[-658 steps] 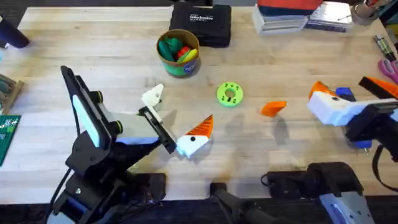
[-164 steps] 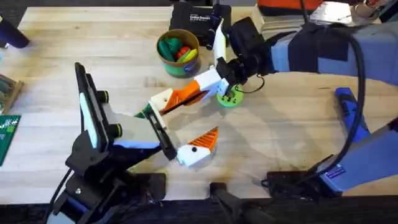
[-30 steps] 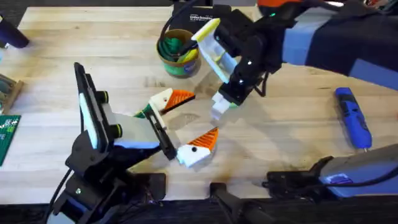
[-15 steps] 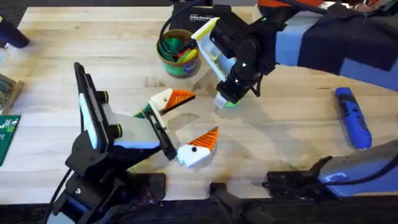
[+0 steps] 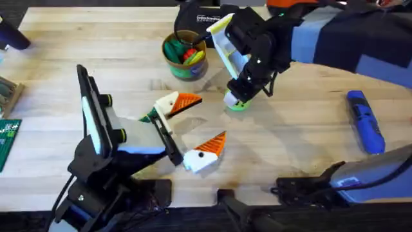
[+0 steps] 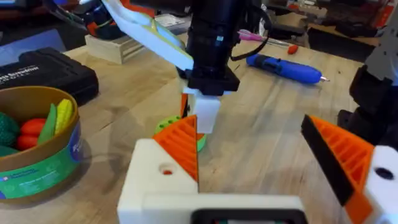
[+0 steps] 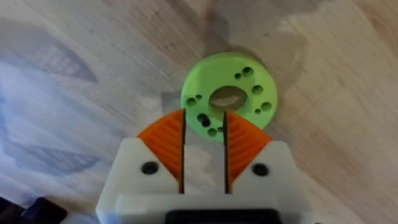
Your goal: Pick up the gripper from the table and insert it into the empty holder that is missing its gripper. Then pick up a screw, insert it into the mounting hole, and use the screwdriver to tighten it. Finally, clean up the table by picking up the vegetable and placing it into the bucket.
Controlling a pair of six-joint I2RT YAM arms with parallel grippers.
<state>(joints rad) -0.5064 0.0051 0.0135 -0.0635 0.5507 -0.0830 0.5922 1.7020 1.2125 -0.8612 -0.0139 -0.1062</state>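
My right gripper [image 5: 234,99] reaches across the table and hangs just over the lime-green disc [image 5: 242,106]. Its orange pads [image 7: 163,140] stand a narrow slit apart. A small dark screw [image 7: 203,119] sits at their tips, on the disc's face [image 7: 249,87] beside the centre hole. My left gripper [image 5: 211,118] is open wide near the table's middle. An orange gripper pad [image 5: 188,100] sits in its white holder [image 5: 165,103]. The blue screwdriver [image 5: 365,121] lies at the right. A dark-green vegetable [image 5: 148,116] peeks from behind the left finger. The bucket [image 5: 185,69] stands behind.
Toy vegetables fill the bucket [image 6: 37,158]. Behind it lies a black case [image 5: 207,24]. The screwdriver [image 6: 286,67] points toward the front edge. Books and clutter sit at the back right corner. A green circuit board [image 5: 8,138] lies at the left edge.
My right gripper has shifted back and to the right, from the table beside the disc to right over the disc's face. The left arm has not moved.
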